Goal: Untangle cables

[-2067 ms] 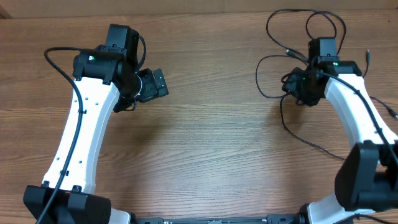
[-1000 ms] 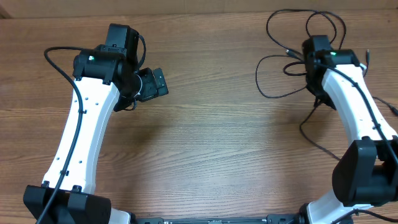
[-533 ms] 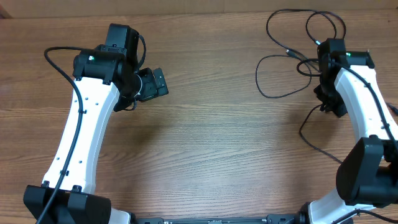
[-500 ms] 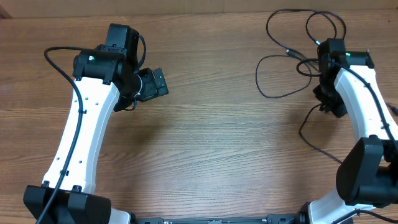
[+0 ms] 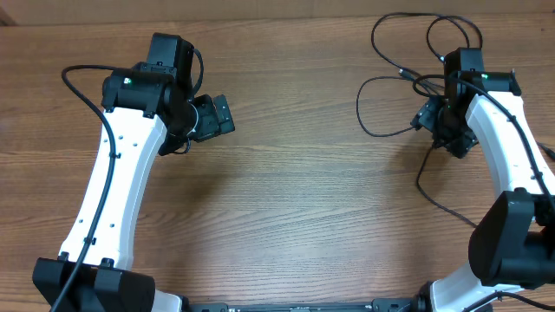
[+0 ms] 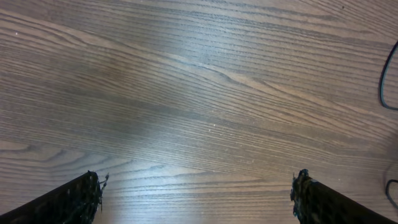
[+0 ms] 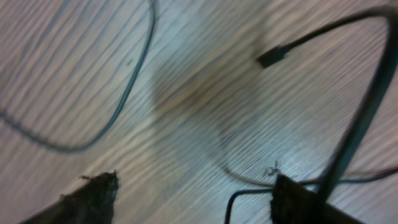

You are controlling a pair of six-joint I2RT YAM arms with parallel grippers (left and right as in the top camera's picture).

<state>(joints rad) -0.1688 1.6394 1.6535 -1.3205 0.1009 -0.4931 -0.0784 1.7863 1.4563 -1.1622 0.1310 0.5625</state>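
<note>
Cables [image 5: 360, 111] on the table [image 5: 295, 191] at far right beside the right arm [image 5: 507, 147]; left arm [image 5: 121, 173] well apart.

Brown wood-grain table [image 5: 295, 199], long horizontal grain lines, pale glare near its middle.

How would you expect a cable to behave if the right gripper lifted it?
Probably floppy: the cables lie in loose loops, so a lifted one would likely sag and drag those crossing it. Likely light, being so thin; its plug may swing.
</note>
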